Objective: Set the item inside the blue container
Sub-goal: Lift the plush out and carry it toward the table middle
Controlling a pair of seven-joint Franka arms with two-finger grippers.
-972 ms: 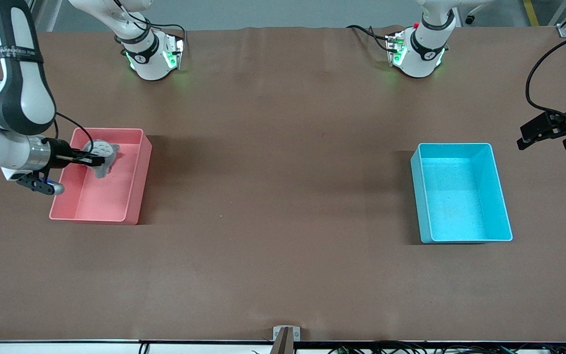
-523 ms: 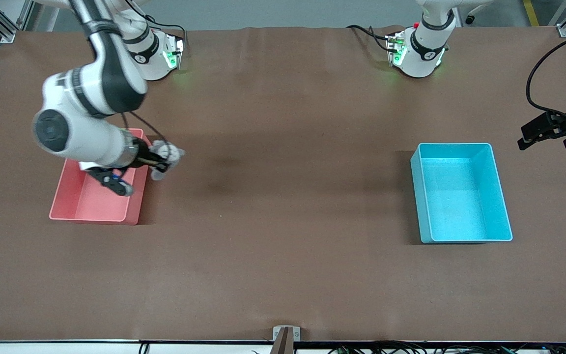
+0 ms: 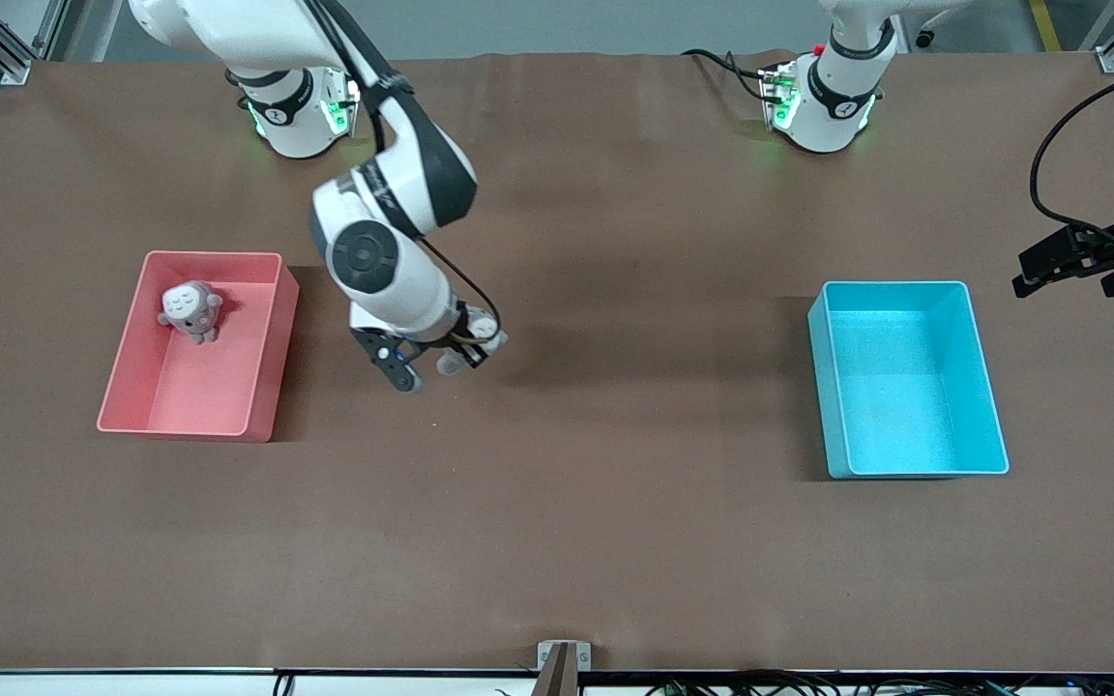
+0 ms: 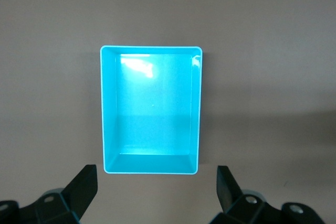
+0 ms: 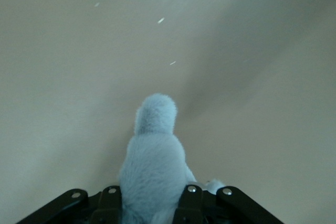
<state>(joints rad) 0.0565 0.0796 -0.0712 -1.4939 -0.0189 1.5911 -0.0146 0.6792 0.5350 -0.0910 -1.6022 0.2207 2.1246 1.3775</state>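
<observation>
Right gripper (image 3: 468,350) is clamped on a fuzzy pale plush toy (image 5: 153,174), up over bare brown tabletop (image 3: 557,503) between the bins. A second grey plush (image 3: 189,311) sits in the pink bin (image 3: 267,377). Left gripper (image 3: 1070,261) waits spread wide beside the smooth, rounded-corner blue container (image 3: 987,387).

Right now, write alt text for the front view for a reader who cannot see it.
The right gripper holds a small pale plush toy over the brown table, between a pink plastic bin and an empty light blue rectangular plastic bin. A second grey plush toy lies in the pink bin. The left gripper waits open by the light blue bin.
</observation>
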